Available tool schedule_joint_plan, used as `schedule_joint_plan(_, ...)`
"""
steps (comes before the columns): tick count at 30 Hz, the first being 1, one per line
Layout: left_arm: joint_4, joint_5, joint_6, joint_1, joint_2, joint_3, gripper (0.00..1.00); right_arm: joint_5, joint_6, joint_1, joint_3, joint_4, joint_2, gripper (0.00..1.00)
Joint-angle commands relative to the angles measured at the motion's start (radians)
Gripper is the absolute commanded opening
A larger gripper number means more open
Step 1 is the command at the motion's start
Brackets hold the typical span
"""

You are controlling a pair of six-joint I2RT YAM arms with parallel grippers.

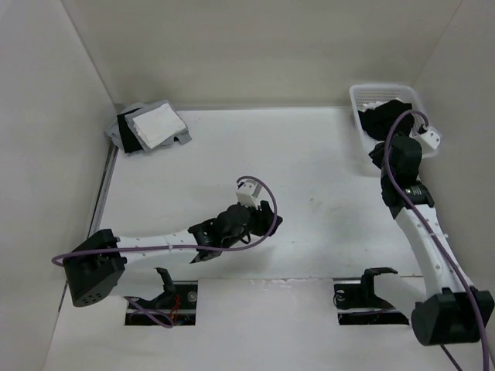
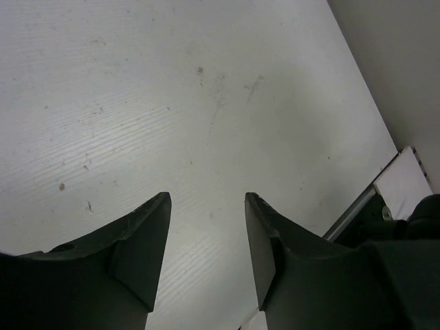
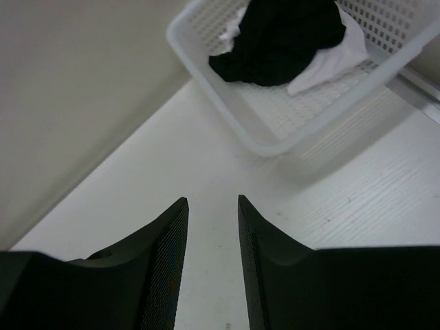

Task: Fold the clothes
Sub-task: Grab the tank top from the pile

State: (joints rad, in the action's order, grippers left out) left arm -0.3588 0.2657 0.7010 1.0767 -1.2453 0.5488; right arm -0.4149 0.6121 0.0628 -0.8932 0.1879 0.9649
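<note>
Clothes, meaning the black top [image 3: 278, 38], sit crumpled in the white basket [image 3: 213, 86] at the table's far right corner, lying over a white garment [image 3: 330, 62]. The bunching hides the top's neck and armholes. My right gripper [image 3: 212, 201] hangs just short of the basket's near rim, fingers parted and holding nothing, with a wall close beside. My left gripper [image 2: 206, 199] is partly open and empty above the bare table [image 2: 172, 82], with free room all around. A stack of cloths [image 1: 151, 127] lies in the far left corner, its lower layers mostly covered.
</note>
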Motion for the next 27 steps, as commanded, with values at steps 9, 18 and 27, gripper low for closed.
schedule_joint_plan(9,-0.129,0.012,-0.066,-0.024,-0.054,-0.076,0.46,0.142,-0.041,-0.183,-0.311,-0.028,0.400,0.00)
schedule_joint_plan(18,-0.278,0.010,-0.077,-0.044,-0.198,-0.082,0.45,0.134,-0.067,-0.312,-0.545,-0.068,0.789,0.28)
schedule_joint_plan(27,-0.324,-0.011,-0.132,-0.151,-0.230,-0.107,0.46,0.246,-0.023,-0.380,-1.005,-0.065,1.257,0.50)
